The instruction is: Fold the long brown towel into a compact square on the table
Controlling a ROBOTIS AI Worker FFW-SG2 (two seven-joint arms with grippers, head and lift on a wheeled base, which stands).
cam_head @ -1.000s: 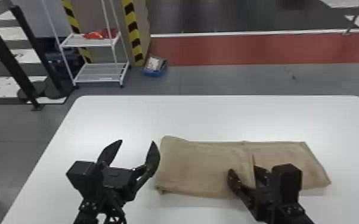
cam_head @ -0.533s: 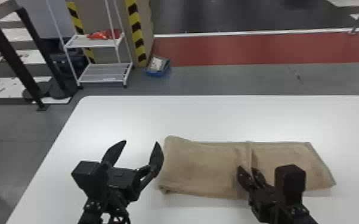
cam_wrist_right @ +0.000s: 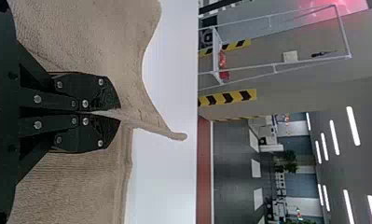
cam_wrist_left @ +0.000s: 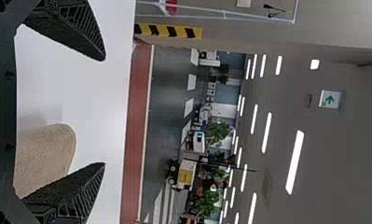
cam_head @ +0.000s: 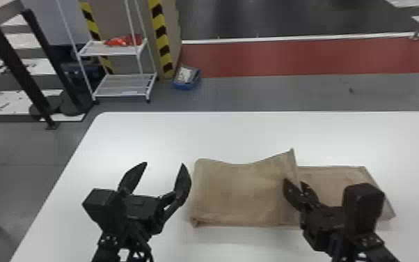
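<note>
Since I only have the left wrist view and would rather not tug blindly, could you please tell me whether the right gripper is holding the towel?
Observer: Yes, the right gripper is shut on an edge of the towel.
Operator: Thank you. Does the towel lie flat around there?
Observer: No, its far corner peaks up just beyond that gripper, while another part of it lies on the table to the right.
</note>
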